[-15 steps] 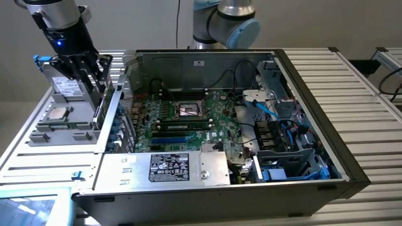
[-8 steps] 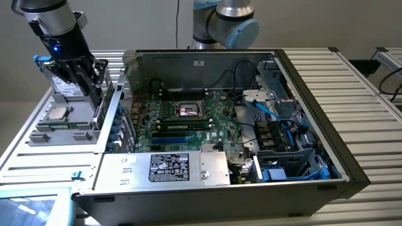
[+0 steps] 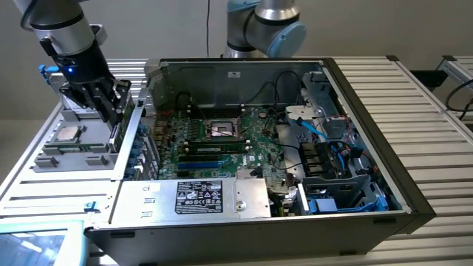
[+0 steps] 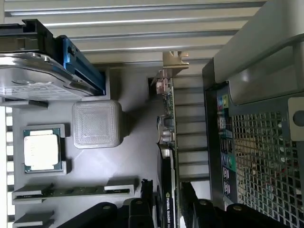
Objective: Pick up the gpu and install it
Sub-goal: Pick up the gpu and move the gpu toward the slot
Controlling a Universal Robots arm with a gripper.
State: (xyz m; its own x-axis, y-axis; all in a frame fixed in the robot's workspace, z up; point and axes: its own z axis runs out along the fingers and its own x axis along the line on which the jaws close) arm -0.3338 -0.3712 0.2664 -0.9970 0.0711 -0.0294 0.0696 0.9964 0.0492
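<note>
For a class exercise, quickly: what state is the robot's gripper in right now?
Gripper: open, its fingers either side of the upright green circuit-board gpu with glossy black shroud, not clamped on it.

Exterior view: gpu (image 3: pixel 117 136) largely hidden behind the gripper (image 3: pixel 111 113), only part of its green board and its black-and-silver near end visible; wrist view: card's far end and the fingers (image 4: pixel 142 209) cut off by the picture's edge; hard drive (image 4: pixel 33 71) likewise cropped; power supply label (image 3: pixel 198 198) print too small to read.
</note>
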